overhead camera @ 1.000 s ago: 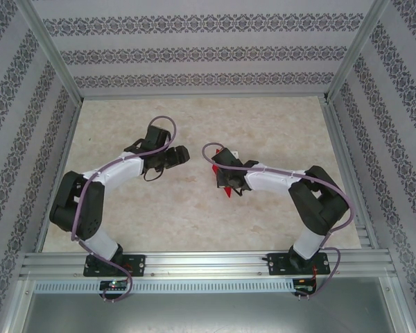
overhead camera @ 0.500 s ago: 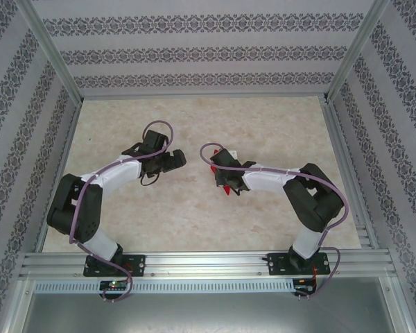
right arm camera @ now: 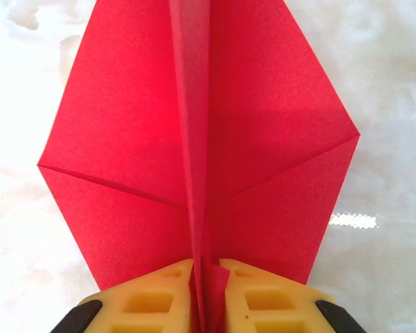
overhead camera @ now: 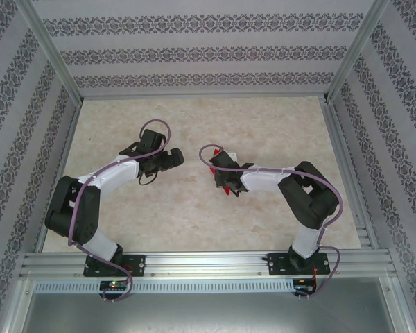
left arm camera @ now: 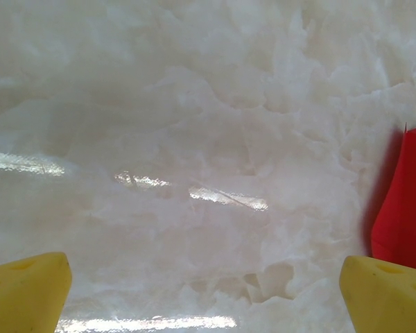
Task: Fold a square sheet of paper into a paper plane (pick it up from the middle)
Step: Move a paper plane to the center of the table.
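2 right pincer (right arm camera: 208, 277) pads (right arm camera: 152, 302) flank the paper plane (right arm camera: 270, 139) ridge.

The top camera is looking down from high behind the near edge, taking in the whole table (overhead camera: 194, 208). Both wrist cameras are facing it closely, all three sharing the paper (right arm camera: 263, 139).

The paper plane (right arm camera: 263, 139) lies on the table (overhead camera: 263, 125) near its middle, its centre ridge between the fingers of the right gripper (right arm camera: 208, 277); the left gripper (left arm camera: 208, 284) stands to its left, apart
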Controlling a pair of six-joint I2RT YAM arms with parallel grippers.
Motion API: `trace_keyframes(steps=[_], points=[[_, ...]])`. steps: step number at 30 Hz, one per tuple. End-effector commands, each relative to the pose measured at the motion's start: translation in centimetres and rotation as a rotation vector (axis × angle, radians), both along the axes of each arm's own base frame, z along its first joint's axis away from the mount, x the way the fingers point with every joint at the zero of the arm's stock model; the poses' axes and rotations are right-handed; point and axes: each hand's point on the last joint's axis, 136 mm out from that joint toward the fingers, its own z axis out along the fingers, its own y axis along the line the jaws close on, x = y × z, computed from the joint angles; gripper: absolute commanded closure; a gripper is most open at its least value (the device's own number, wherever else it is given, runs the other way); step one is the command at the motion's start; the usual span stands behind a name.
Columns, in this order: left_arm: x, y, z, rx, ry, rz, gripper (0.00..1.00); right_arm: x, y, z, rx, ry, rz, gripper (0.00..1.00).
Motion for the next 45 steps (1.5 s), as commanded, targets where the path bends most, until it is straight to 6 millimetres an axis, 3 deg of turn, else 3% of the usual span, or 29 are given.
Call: trace_keyframes(steps=[1,8,15,19,28,39,42,45], points=[[-0.3,1.0,0.2,0.011,0.004,0.019,0.00,-0.8,-1.2,-2.4,-0.038,0.042,-0.034,0.83],[-0.3,1.2,0.1,0.012,0.008,0.018,0.00,-1.5,-1.7,-3.6,-0.104,0.046,-0.031,0.86],[-0.3,1.6,0.1,0.016,0.008,0.029,0.00,2.9,0.4,2.0,-0.008,-0.085,-0.019,0.95],[-0.4,1.8,0.4,0.017,0.005,0.028,0.00,5.3,1.3,3.0,0.032,-0.093,-0.011,0.98],[-0.5,2.4,0.4,0.029,0.002,0.034,0.00,8.5,1.6,2.2,0.008,-0.076,-0.017,0.93],[0.3,3.1,1.3,0.074,-0.029,0.035,0.00,8.5,1.5,-0.9,-0.016,-0.003,-0.037,0.87],[1.2,3.3,2.4,0.086,-0.061,0.041,0.00,8.5,1.6,-0.6,-0.014,0.002,-0.043,0.85],[2.5,3.4,4.4,0.086,-0.115,0.048,0.00,8.9,1.6,2.0,0.001,-0.033,-0.052,0.78]])
